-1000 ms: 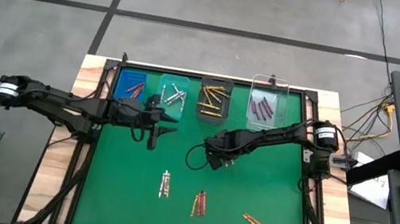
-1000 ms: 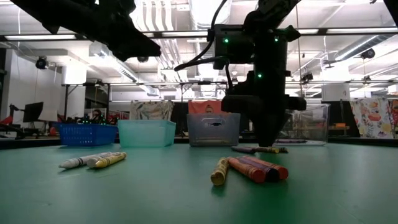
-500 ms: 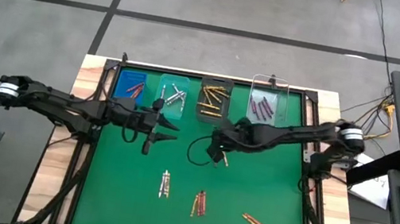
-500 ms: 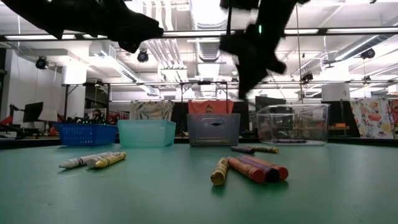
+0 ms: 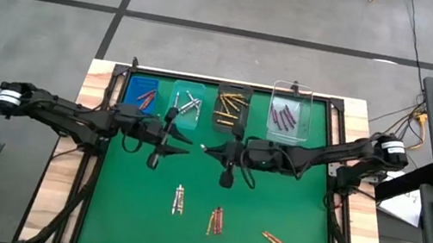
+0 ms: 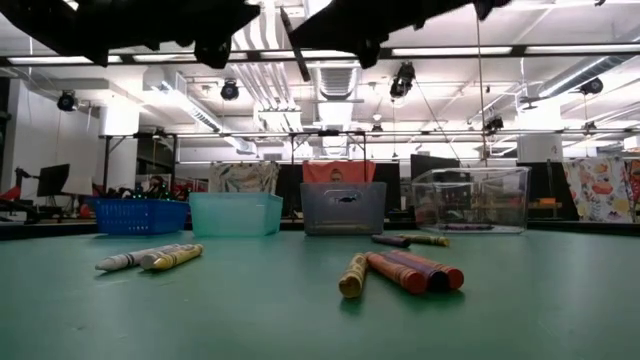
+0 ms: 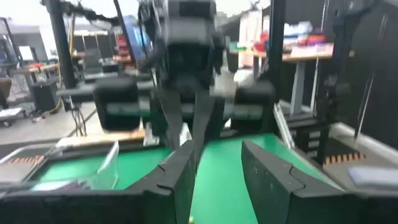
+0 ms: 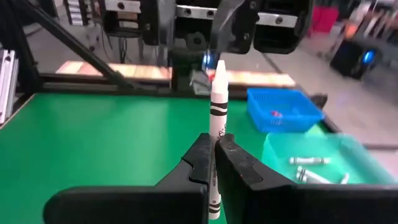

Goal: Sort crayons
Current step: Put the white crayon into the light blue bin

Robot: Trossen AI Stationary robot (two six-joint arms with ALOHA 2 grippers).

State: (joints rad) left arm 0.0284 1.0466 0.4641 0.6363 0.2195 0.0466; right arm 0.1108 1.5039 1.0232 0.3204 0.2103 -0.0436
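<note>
Centrally above green bench (image 5: 124, 211): right end effector (image 5: 210, 148) clenched on a silver-grey crayon (image 8: 217, 109), raised clear of the surface, tip aimed at picture left. Left end effector (image 5: 180, 138) just left of it, jaws parted, nothing between them. Loose crayons (image 5: 216, 220) lying in three small clusters, lower centre of high view. Four bins (image 5: 234, 98) along upper edge, each already containing sorted crayons.

Robotics lab: exposed ceiling ducts (image 6: 330, 75), workbenches (image 7: 292, 59).
</note>
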